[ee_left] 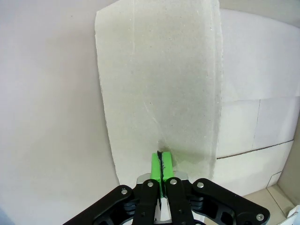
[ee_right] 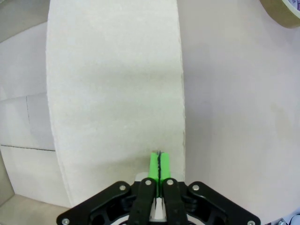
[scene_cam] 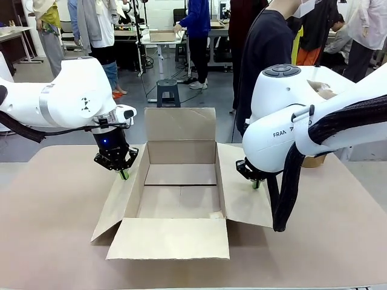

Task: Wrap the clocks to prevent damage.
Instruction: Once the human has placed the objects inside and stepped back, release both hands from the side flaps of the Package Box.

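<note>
**Open cardboard box [scene_cam: 181,151], a closed gripper at each side flap**

Front view: the cardboard box stands open in the middle of the table [scene_cam: 54,223], its four flaps spread outward. The left gripper [scene_cam: 124,174] is at the upper part of the box's left flap [scene_cam: 121,202], with its green pads pressed together and nothing between them. The right gripper [scene_cam: 256,183] is at the outer edge of the box's right flap [scene_cam: 242,196], largely hidden by its own arm, so I cannot say for certain that it touches. The front flap [scene_cam: 172,238] lies flat toward the camera and the back flap [scene_cam: 180,124] stands up. A person [scene_cam: 266,54] in a dark top stands behind the box's far right corner.

Left wrist view: the left gripper [ee_left: 161,161] has its fingers closed tight, tips at the near end of the left flap [ee_left: 159,79], with the box's inside [ee_left: 253,140] to one side.

Right wrist view: the right gripper [ee_right: 158,164] is likewise closed and empty, tips against the right flap [ee_right: 117,93]. A tape roll [ee_right: 283,11] lies on the table beyond that flap.
</note>
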`<state>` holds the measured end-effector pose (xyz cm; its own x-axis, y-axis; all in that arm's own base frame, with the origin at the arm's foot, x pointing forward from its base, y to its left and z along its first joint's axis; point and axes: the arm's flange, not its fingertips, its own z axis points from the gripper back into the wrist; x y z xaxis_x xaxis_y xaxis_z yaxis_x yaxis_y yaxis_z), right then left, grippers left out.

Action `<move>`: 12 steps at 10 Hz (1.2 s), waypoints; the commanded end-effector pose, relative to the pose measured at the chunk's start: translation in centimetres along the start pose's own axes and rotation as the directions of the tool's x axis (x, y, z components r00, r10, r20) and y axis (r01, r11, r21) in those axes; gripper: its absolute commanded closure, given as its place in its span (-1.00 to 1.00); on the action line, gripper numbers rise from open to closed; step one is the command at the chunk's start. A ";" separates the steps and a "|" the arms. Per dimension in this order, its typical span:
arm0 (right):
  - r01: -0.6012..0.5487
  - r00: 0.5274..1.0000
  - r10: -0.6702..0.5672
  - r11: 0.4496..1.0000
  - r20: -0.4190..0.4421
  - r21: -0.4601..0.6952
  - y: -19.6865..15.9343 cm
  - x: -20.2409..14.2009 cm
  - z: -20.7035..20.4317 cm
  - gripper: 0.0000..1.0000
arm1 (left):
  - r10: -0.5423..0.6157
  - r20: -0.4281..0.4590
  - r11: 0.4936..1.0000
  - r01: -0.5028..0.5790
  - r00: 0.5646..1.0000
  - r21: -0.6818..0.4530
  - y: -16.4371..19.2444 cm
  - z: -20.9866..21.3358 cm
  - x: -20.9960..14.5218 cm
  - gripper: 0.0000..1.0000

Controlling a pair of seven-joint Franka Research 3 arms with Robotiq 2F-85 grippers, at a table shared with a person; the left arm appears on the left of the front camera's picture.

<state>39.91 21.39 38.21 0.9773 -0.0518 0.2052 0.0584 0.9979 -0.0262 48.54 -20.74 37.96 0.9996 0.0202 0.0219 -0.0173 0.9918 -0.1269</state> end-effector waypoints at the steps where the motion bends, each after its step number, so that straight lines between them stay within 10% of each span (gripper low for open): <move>1: -0.002 1.000 0.002 1.000 -0.003 -0.004 0.0 -0.1 0.0 0.98 | 0.007 -0.001 1.000 -0.007 1.000 0.025 0.0 -0.1 -0.1 0.99; 12: -0.002 1.000 0.002 1.000 -0.003 -0.004 0.0 -0.1 0.0 0.98 | 0.007 -0.001 1.000 -0.007 1.000 0.025 0.0 -0.1 -0.1 0.99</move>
<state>39.90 21.39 38.21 0.9773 -0.0518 0.2052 0.0584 0.9980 -0.0262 48.54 -20.74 37.96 0.9996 0.0202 0.0219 -0.0173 0.9918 -0.1269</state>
